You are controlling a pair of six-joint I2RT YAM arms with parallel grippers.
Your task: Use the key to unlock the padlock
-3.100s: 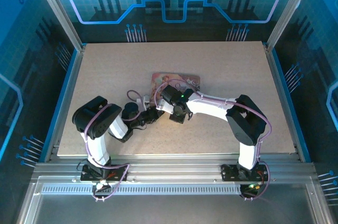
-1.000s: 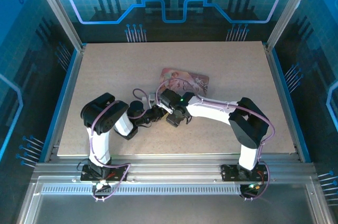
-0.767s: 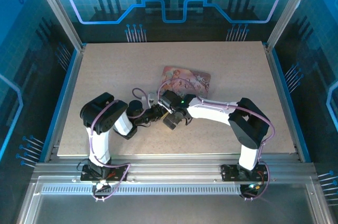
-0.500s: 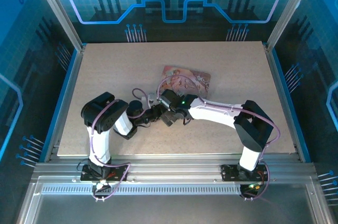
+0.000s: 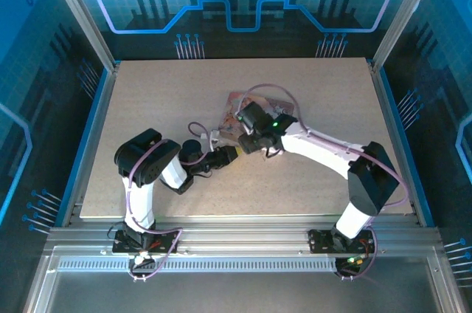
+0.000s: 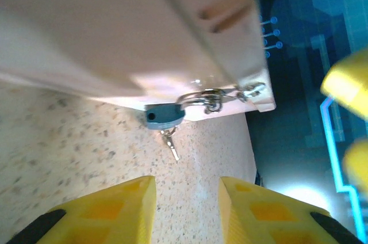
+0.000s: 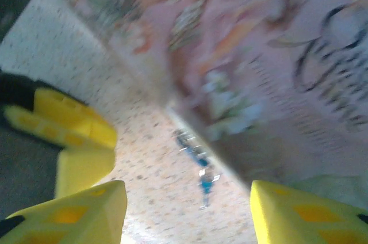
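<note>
Speckled tabletop (image 6: pixel 69 140) bears pink box (image 6: pixel 115 25), padlock (image 6: pixel 164 115) touching it.

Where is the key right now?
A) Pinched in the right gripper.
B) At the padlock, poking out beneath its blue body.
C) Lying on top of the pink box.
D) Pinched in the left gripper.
B: the left wrist view shows the key poking out under the padlock, which hangs at the box edge; the left gripper and right gripper stand open and empty.
</note>
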